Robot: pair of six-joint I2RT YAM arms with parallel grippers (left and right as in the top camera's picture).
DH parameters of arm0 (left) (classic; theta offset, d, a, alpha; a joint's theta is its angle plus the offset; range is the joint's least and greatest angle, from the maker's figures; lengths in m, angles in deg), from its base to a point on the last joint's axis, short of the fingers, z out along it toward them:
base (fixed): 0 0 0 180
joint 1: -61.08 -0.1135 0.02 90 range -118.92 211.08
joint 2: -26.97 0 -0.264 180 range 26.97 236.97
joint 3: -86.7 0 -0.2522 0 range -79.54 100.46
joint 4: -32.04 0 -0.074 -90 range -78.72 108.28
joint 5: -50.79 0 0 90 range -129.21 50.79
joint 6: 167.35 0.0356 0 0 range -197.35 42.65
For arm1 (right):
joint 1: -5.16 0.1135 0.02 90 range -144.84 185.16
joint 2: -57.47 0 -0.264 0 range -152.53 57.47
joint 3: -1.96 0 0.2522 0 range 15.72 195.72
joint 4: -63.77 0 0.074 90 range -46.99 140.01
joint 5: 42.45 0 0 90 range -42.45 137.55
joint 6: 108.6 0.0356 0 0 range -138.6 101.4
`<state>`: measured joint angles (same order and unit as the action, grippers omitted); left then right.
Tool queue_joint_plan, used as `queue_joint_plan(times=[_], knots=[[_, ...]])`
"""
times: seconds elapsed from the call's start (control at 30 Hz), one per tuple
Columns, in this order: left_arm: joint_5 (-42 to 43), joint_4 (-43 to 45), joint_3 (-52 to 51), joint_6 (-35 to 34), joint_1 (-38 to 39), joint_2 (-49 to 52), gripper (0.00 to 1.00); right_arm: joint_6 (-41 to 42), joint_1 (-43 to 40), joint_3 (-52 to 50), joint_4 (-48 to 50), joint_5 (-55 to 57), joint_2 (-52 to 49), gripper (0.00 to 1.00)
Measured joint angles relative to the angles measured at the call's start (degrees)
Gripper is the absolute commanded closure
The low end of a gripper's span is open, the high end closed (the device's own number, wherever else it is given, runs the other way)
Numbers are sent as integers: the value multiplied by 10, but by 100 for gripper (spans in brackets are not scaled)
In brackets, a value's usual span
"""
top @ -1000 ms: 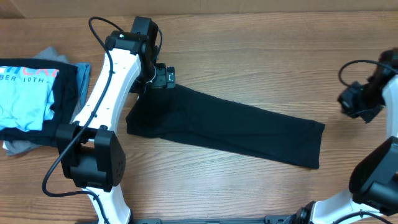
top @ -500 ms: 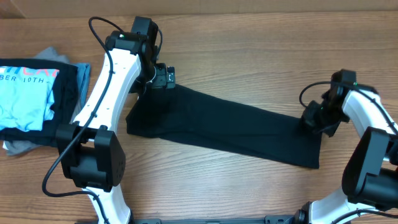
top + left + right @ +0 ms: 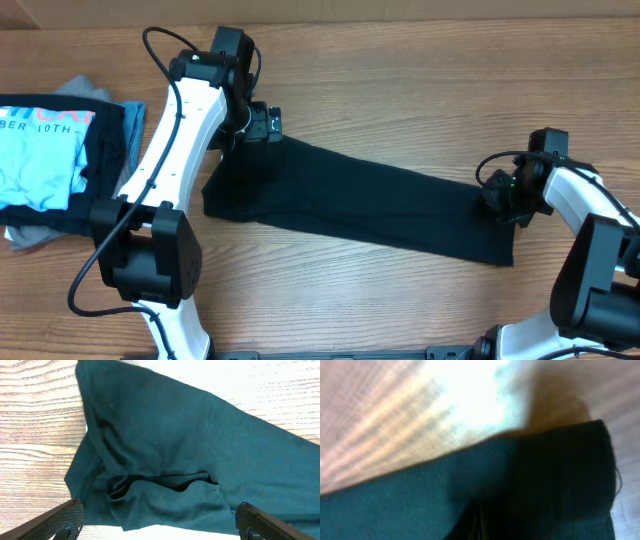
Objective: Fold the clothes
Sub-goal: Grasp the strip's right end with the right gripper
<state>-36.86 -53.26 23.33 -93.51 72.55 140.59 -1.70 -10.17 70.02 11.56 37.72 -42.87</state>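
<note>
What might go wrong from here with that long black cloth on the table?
1. The right jaws are shut at the right end of the black garment. Moving like that would probably drag and bunch the cloth rather than lift it.
2. The left end, under the open left jaws, is rumpled in layers. A grab there may catch only one layer and leave a crooked fold.

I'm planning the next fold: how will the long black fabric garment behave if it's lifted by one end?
Probably floppy: the long black fabric garment lies flat with soft, rumpled folds at one end, so it should sag and drape. It looks thin, so it is likely light. Pushed across the smooth wooden table, it may bunch up rather than slide whole.
</note>
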Motion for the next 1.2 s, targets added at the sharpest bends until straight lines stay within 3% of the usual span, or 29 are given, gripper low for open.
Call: queue_joint_plan(times=[0.6,0.7,1.0,1.2], knots=[[0,0,0,0,0,0,0,10,1,-16,252,13,-21,96],[0,0,0,0,0,0,0,10,0,10,198,9,-21,96],[0,0,0,0,0,0,0,5,0,240,-132,-12,23,96],[0,0,0,0,0,0,0,-10,2,235,-267,-33,45,96]])
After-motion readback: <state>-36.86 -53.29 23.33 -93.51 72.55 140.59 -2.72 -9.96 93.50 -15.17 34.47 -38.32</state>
